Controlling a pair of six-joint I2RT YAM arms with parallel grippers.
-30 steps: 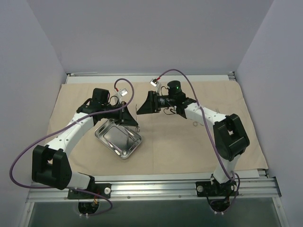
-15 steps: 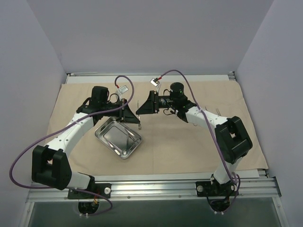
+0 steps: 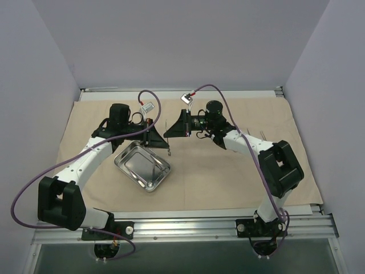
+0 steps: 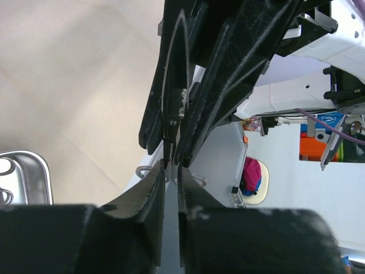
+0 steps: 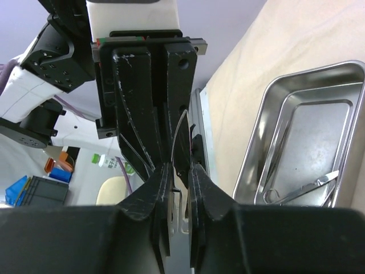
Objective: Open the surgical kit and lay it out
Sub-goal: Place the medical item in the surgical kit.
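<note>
The beige cloth wrap lies spread flat as a sheet. On it sits the steel tray, and the right wrist view shows slim ring-handled instruments lying inside it. Above the tray's far edge my two grippers meet tip to tip. My left gripper is shut on a thin scissor-like instrument, whose finger rings show just past the tips. My right gripper comes from the opposite side, its jaws narrowed onto the same instrument.
More metal instruments lie on the cloth to the right, one with its ring showing and another further out. Purple cables arc over both arms. The metal frame rail borders the near edge.
My right gripper rose a little at the left gripper's tips, and its jaws went from open to closed on the instrument. The left arm barely shifted.
</note>
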